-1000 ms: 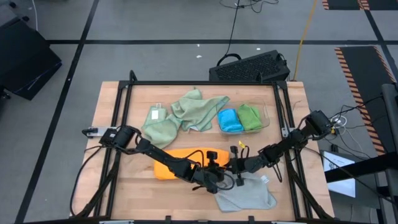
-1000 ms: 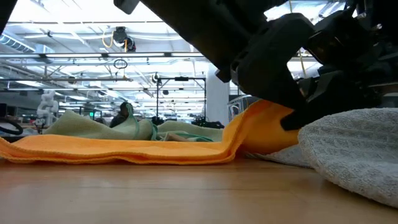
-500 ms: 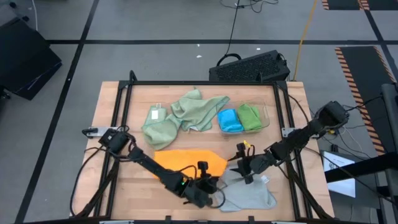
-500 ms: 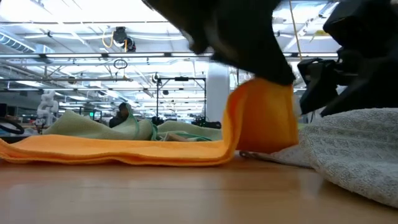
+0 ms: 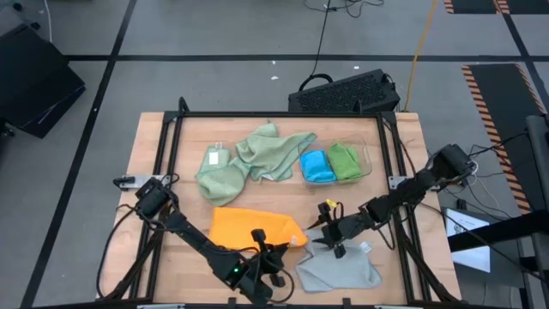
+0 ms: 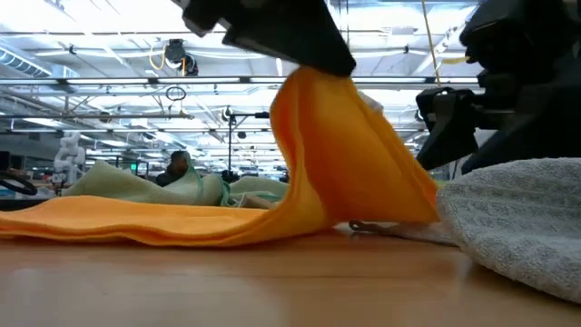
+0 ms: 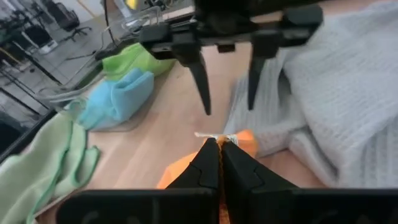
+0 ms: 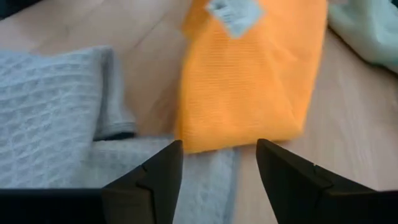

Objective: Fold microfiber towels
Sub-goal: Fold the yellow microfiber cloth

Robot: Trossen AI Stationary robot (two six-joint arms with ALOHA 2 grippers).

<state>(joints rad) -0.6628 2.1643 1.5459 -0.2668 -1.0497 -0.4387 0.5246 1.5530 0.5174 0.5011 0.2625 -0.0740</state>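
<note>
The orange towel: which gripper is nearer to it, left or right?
Left. The left gripper has its jaws shut on a corner of the orange towel, lifting it. The right gripper, jaws open, hangs beside its edge, over the grey towel.

One towel (image 5: 253, 227) lies left of another (image 5: 340, 272) at the table's (image 5: 403, 137) front, two more in the tray (image 5: 367, 154) behind.

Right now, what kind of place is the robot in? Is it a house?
Probably not a house: it looks like a big workshop or lab hall. A wooden table stands on a grey floor with marked lines, and high ceiling lights and beams stretch far behind.
</note>
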